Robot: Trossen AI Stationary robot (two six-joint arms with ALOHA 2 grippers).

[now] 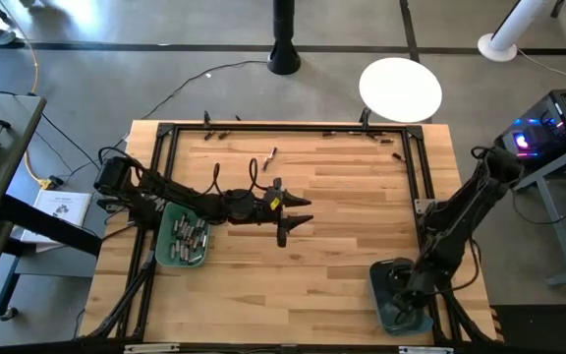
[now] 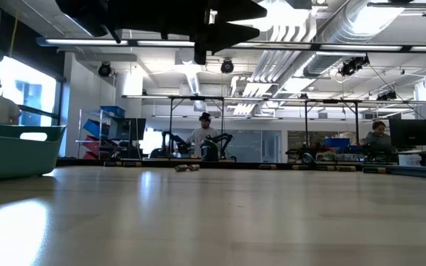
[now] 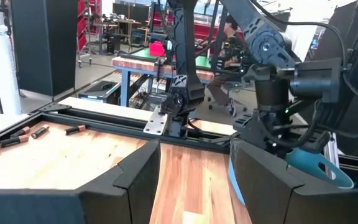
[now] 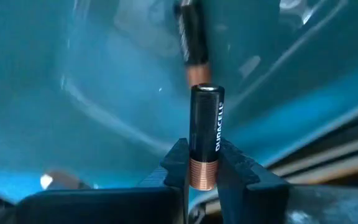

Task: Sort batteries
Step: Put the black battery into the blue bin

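My right gripper point(image 4: 202, 180) is shut on a black battery with a copper end point(image 4: 205, 130), low over the inside of a teal bin point(image 1: 386, 310) at the table's near right corner. Another battery point(image 4: 191, 43) lies blurred in that bin. My left gripper point(image 1: 297, 218) hovers open and level over the table's middle, holding nothing. Beside the left arm stands a second teal bin point(image 1: 170, 258) with several batteries point(image 1: 189, 236) in it. Loose batteries point(image 1: 269, 157) lie on the table's far part. My right gripper pinches the battery's copper end point(image 4: 202, 171) between its two fingers. The black end juts out past the fingertips, roughly in line with them. The fingers slant down into the teal bin from above. I cannot tell whether the battery touches the bin.
A black frame point(image 1: 421, 167) runs round the wooden table. More batteries lie along the far rail point(image 1: 222, 131) and at the far right point(image 1: 397, 155). Bare wood point(image 1: 342, 226) lies between the two arms. People work at benches in the room behind point(image 2: 204, 133).
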